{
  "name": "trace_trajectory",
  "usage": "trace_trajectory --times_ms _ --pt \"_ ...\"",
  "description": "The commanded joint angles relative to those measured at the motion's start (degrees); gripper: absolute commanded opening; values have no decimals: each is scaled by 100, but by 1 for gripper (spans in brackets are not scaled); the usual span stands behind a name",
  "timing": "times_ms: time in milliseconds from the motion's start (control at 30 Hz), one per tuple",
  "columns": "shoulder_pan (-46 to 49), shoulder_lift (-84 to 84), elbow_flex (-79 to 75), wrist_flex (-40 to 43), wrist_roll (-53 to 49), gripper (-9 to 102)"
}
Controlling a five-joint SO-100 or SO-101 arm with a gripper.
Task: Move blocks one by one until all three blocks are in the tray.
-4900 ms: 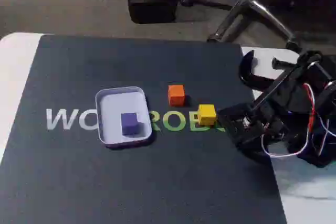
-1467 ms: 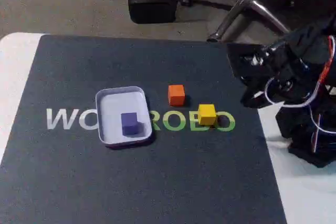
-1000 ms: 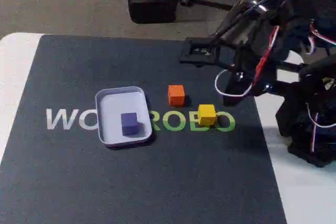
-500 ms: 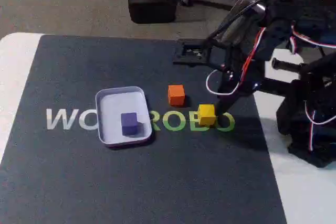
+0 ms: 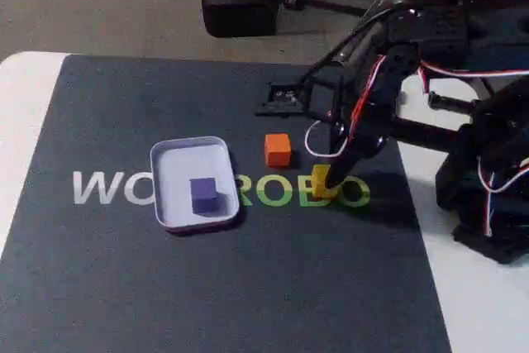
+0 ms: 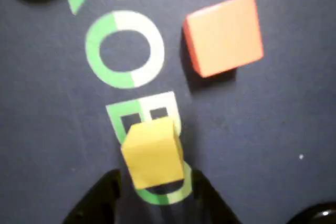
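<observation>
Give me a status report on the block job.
Done: the purple block sits in the tray. In hand: the open hand straddles the yellow block, not yet closed on it. Left: the yellow one, then the orange block on the mat.

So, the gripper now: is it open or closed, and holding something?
Gripper: open, holding nothing; its fingers stand either side of the yellow block.

blocks: three are showing — one purple block [image 5: 203,194], one yellow block [image 6: 152,152], one orange block [image 5: 278,150]
tray [image 5: 169,158]: one is lying here
gripper [image 6: 155,195]: one is hanging in view
mat [image 5: 248,287]: one is lying underneath
</observation>
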Motion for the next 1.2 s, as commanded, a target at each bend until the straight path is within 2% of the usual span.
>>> trace_trajectory --times_ms 0,467,933,1000,1167 --pt "62 44 -105 -26 -79 17" --pt "158 -158 -105 -44 -448 19" --pt "97 -853 -114 -598 -589 19" --pt "70 -861 -123 -606 -589 14" --pt "-9 -853 -141 -677 -536 -7"
